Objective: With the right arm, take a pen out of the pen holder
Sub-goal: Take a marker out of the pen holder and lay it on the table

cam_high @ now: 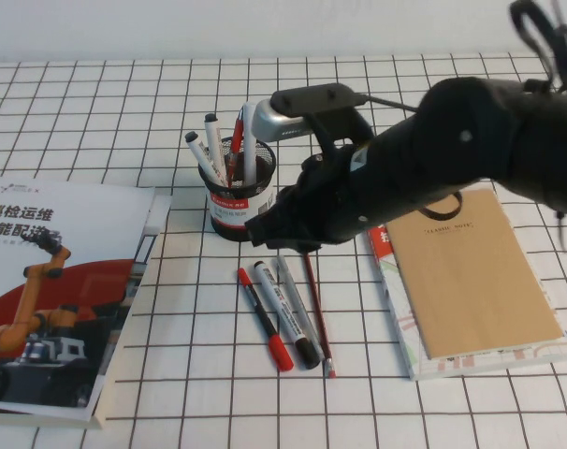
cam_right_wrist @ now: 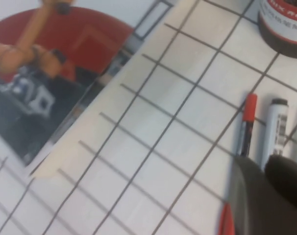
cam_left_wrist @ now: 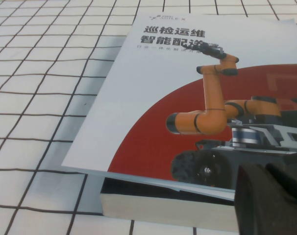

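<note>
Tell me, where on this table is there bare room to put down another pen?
Free: the bare table between the book and the loose pens, and the near strip in front of them. Crowded: around the pen holder, where the right gripper hangs, and by the notebook. The left gripper sits beside the book's edge.

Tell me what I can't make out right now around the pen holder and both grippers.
Right gripper, near the pen holder: high view, buried under the right arm; right wrist view, a blurred dark edge.
Left gripper, by the book: left wrist view, cut off by the corner.
Loose pens: high view, at most the pencil's tip under that arm.
</note>
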Robot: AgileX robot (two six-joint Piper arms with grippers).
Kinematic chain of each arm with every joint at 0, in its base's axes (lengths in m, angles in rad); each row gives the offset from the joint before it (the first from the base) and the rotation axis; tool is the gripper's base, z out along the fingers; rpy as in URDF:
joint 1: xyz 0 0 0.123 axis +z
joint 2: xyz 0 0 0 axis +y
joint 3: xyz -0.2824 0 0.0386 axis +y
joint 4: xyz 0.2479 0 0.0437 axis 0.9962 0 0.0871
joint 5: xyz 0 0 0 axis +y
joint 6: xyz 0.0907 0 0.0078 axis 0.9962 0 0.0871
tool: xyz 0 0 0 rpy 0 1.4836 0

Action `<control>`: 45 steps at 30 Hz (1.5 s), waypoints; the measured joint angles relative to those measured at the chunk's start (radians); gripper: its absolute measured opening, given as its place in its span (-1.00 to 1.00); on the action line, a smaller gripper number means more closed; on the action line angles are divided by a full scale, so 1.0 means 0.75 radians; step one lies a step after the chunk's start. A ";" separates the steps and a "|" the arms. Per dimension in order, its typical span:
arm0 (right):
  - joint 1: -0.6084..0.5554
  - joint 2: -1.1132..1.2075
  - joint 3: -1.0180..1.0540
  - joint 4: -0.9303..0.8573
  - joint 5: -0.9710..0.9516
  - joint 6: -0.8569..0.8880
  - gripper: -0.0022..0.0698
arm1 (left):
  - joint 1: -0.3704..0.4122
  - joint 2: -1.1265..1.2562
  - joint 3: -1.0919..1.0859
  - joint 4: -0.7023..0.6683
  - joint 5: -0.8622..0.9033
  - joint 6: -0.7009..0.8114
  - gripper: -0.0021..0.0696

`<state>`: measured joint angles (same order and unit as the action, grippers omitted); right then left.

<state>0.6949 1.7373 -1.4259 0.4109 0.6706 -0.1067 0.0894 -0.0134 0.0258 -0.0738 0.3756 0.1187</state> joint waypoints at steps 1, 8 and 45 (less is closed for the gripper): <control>0.002 -0.053 0.035 -0.002 0.003 0.000 -0.85 | 0.000 0.000 0.000 0.000 0.000 0.000 -0.95; 0.002 -0.389 0.286 -0.079 0.008 0.000 -0.97 | 0.000 0.000 0.000 0.000 0.000 0.000 -0.95; -0.551 -1.636 1.634 -0.303 -0.564 -0.030 -0.98 | 0.000 0.000 0.000 0.000 0.000 0.000 -0.95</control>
<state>0.2818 0.5102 -0.2007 0.1840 0.2475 -0.1291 0.0894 -0.0134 0.0258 -0.0738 0.3756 0.1187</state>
